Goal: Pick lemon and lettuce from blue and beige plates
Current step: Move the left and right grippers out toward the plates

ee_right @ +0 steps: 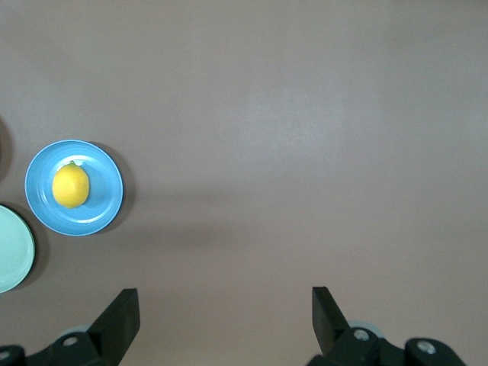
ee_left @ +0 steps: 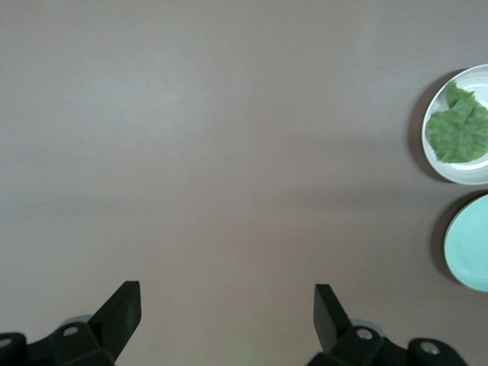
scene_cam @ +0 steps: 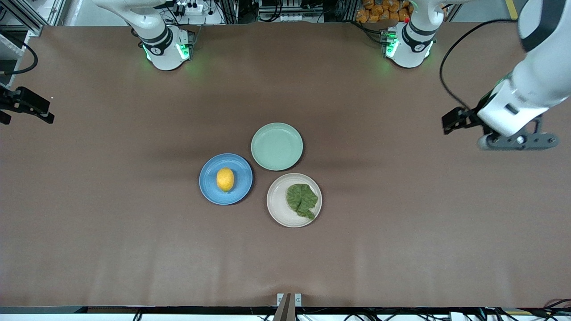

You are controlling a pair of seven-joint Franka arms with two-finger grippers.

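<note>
A yellow lemon [scene_cam: 225,179] lies on the blue plate [scene_cam: 207,185] in the middle of the table. A dark green lettuce leaf [scene_cam: 301,200] lies on the beige plate [scene_cam: 277,200], beside the blue plate toward the left arm's end. My left gripper [scene_cam: 449,124] hangs open and empty over bare table at the left arm's end. My right gripper [scene_cam: 42,113] hangs open and empty over bare table at the right arm's end. The left wrist view shows its open gripper [ee_left: 227,305], the lettuce [ee_left: 457,131] and the beige plate [ee_left: 457,172]. The right wrist view shows its open gripper [ee_right: 225,305], the lemon [ee_right: 71,187] and the blue plate [ee_right: 105,200].
An empty mint-green plate [scene_cam: 276,146] lies near both other plates, farther from the front camera; it shows in the left wrist view [ee_left: 473,244] and the right wrist view [ee_right: 11,248]. The brown table [scene_cam: 134,232] surrounds the plates. A small bracket [scene_cam: 289,299] sits at the table's near edge.
</note>
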